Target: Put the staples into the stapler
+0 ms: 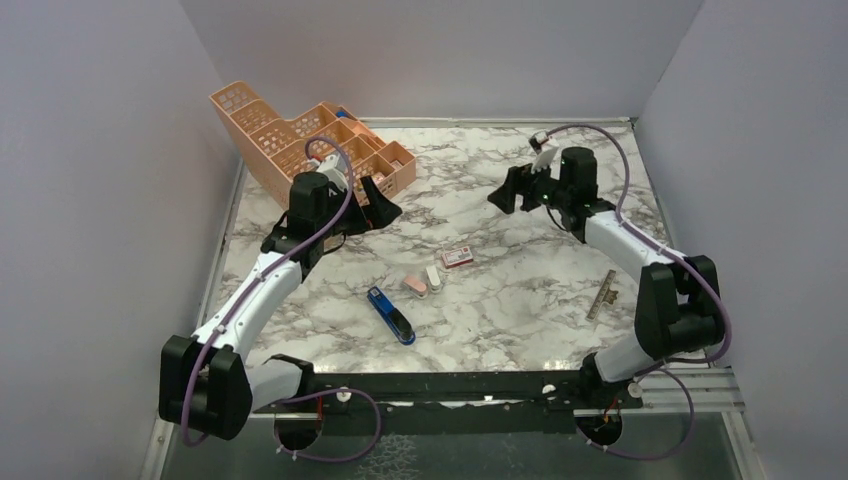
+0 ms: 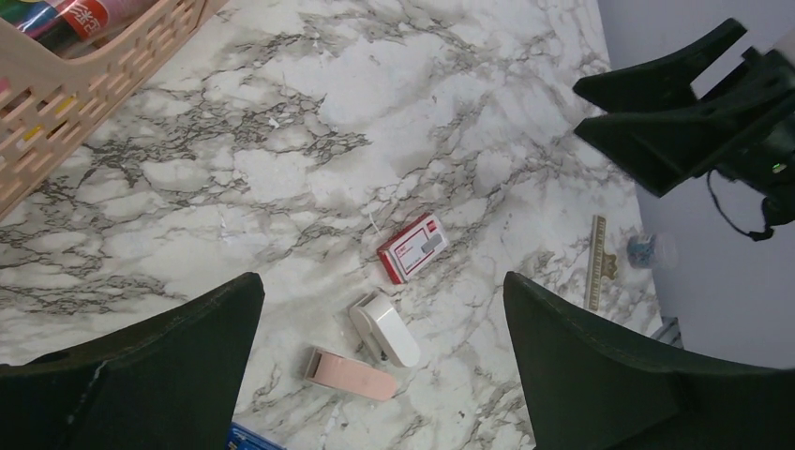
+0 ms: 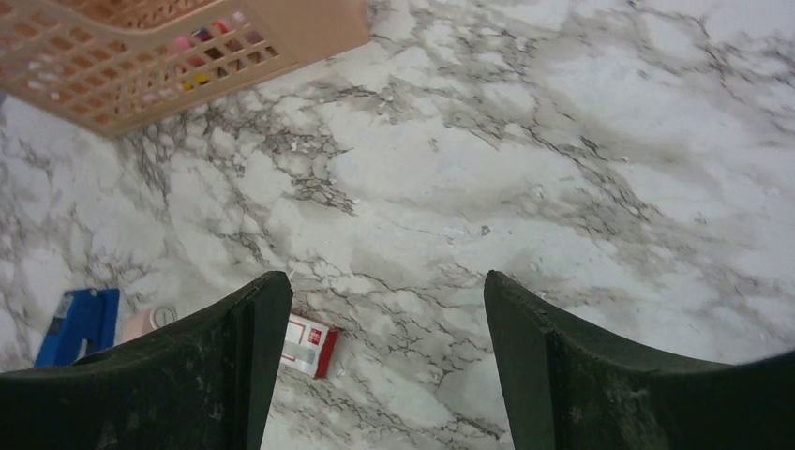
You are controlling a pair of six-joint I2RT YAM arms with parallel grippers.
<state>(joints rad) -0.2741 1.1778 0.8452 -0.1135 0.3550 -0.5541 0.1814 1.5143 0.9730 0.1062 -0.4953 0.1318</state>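
Below centre of the overhead view lies the slim blue, black-based stapler [image 1: 390,315]; up-right of it, a red-and-white cardboard staples box [image 2: 405,255] rests on the table. Left gripper [image 1: 380,201] and right gripper [image 1: 507,190] hover spread wide, empty.

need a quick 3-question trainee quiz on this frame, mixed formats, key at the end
1. Fill in: the peach organiser stands at the table's far-___ corner.
2. Which lies closest to the stapler? A) pink block B) peach organiser C) red-and-white box
3. True or false: the left arm's fingers are shut on the stapler.
Key: 1 left; 2 A; 3 false, they stand open and empty above the table.
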